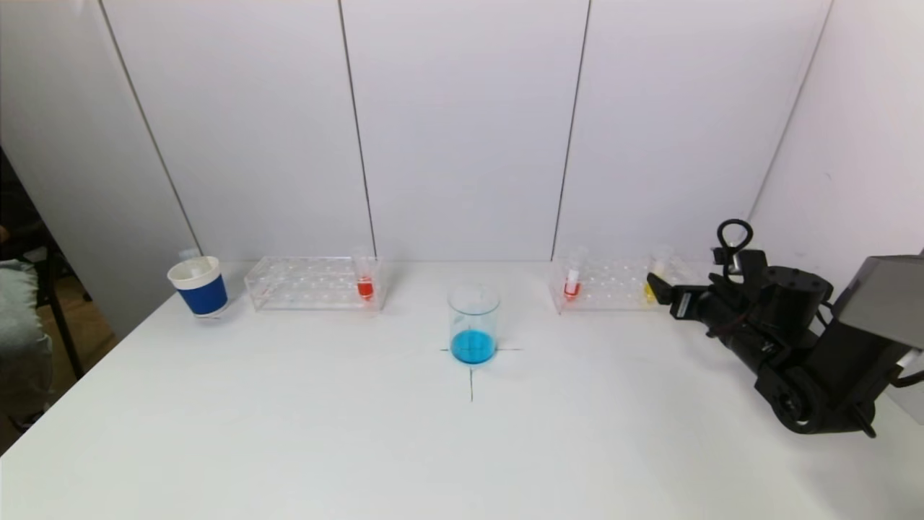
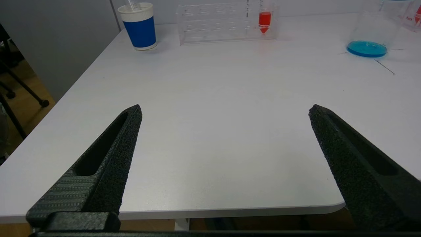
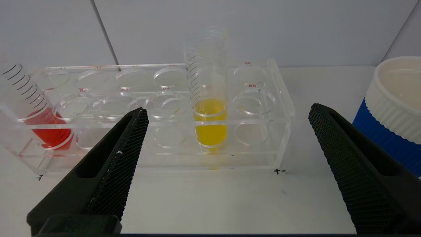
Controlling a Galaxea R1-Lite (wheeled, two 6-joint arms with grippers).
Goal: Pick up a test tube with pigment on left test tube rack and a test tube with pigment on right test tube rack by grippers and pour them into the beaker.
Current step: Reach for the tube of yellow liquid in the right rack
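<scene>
Your right end effector (image 3: pixel 227 138) hangs spread wide, facing the yellow test tube (image 3: pixel 210 108) standing upright in the right rack (image 1: pixel 621 285). The left end effector (image 2: pixel 223 131) is also spread wide, well above the counter (image 2: pixel 213 98), well short of the red tube (image 2: pixel 264 20) in the left rack (image 2: pixel 223 21). Watch the approach: coming in off-centre could nudge the clear rack or tip the tube, and a slanted lift may spill before reaching the beaker (image 1: pixel 473 323).
</scene>
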